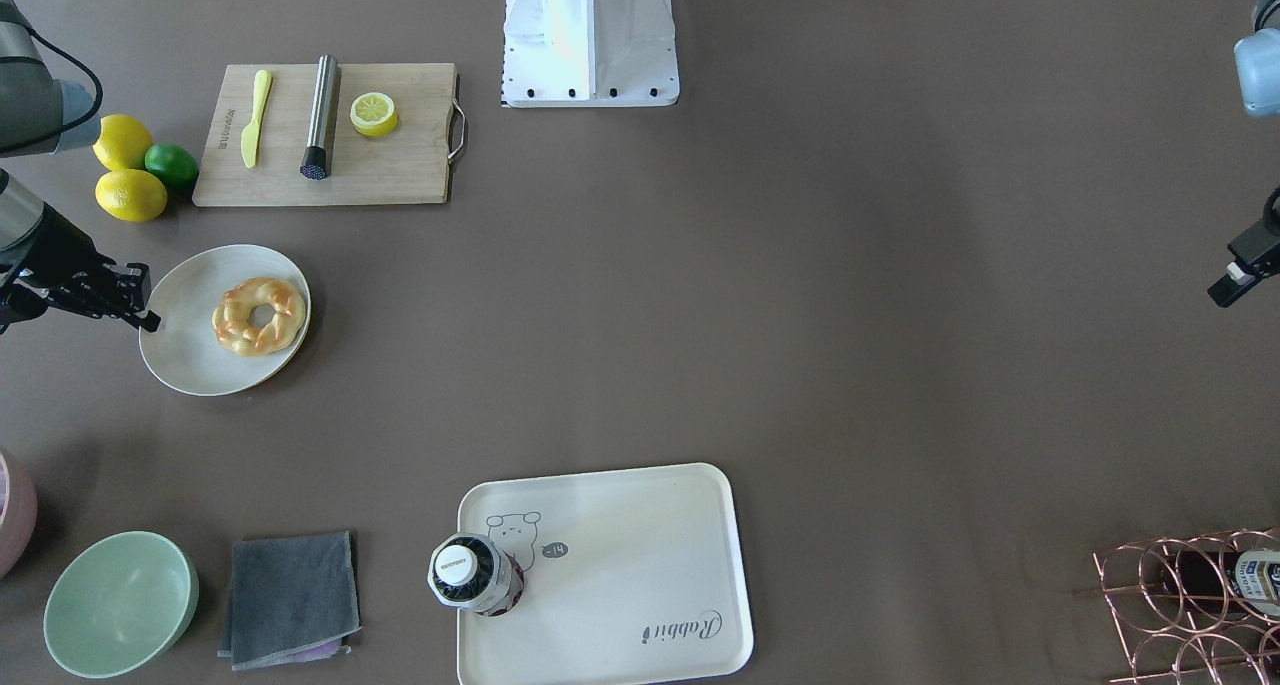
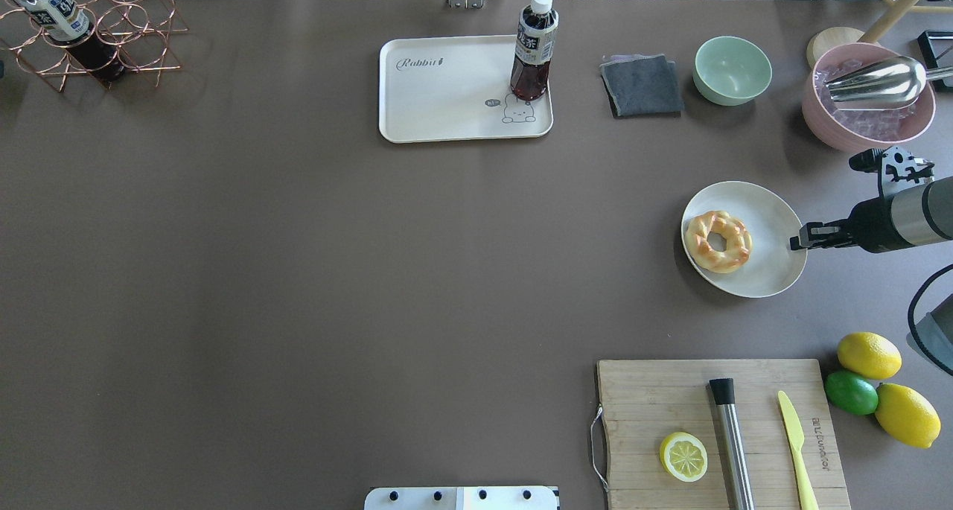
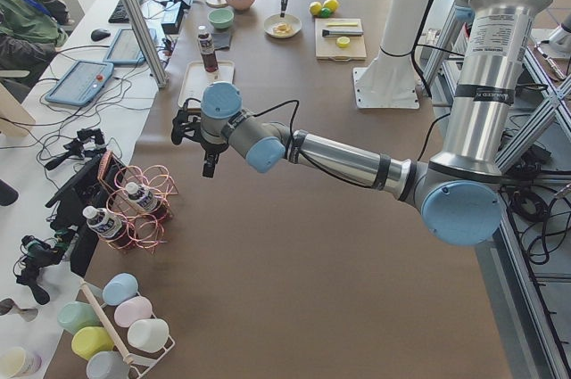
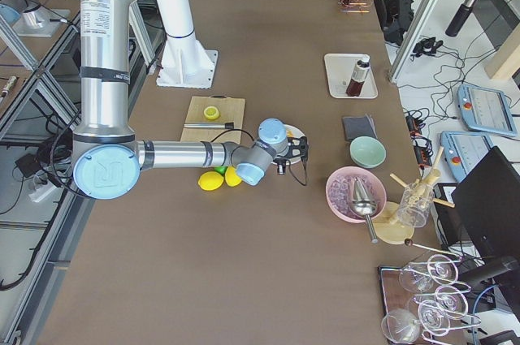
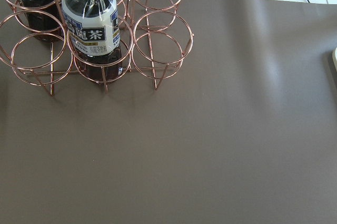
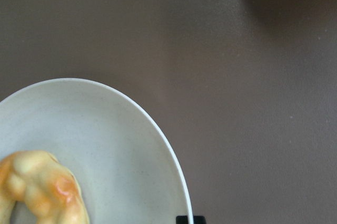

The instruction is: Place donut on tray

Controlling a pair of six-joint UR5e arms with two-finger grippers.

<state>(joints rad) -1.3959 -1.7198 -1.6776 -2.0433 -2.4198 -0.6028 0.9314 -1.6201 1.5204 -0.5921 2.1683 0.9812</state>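
Note:
The donut, twisted and golden with orange-brown patches, lies on a round off-white plate. It also shows in the overhead view, and its edge shows in the right wrist view. The cream tray with the bear drawing and "Rabbit" script lies across the table, with a tea bottle standing on its corner. My right gripper is closed on the plate's outer rim, beside the donut. My left gripper is wide open and empty, far off near the wire rack.
A cutting board holds a lemon half, a yellow knife and a metal cylinder. Two lemons and a lime lie beside it. A green bowl, a grey cloth and a copper wire rack with bottles are also here.

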